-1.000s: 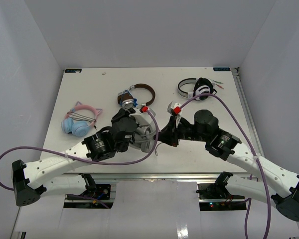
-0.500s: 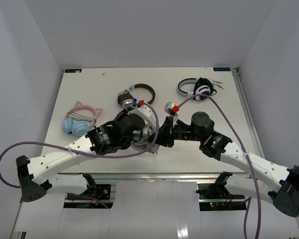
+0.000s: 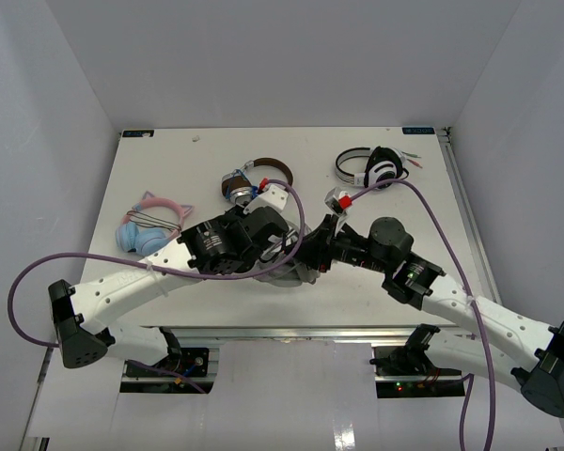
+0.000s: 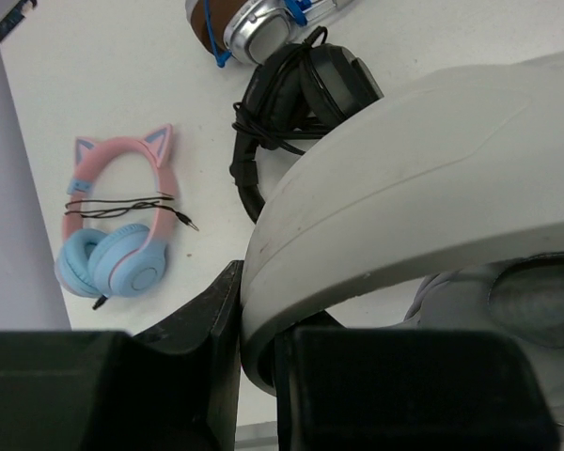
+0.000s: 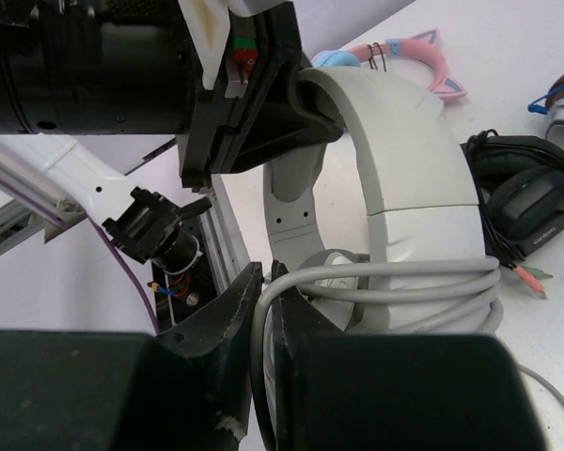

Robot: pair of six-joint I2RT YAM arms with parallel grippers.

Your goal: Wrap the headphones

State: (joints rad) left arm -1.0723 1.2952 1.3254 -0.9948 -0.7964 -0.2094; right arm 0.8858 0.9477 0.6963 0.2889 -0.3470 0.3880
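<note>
The headphones (image 5: 414,188) have a wide white band and grey cups, with their thin grey cable (image 5: 404,280) looped a few times across the band. My left gripper (image 4: 263,329) is shut on the middle of the band (image 4: 404,160). My right gripper (image 5: 266,301) is shut on the cable just beside the band. In the top view both grippers meet at the table's middle, left gripper (image 3: 268,246) and right gripper (image 3: 305,256), and hide most of the headphones (image 3: 284,273).
A black pair (image 4: 301,94) lies just behind the held headphones. A pink and blue cat-ear pair (image 3: 150,225) lies at the left. A brown and silver pair (image 3: 258,178) and a white pair with black cups (image 3: 371,167) lie further back.
The left arm's elbow has swung right and away from the near edge. The right wrist went left, then back right. Both grips have stayed shut throughout.
</note>
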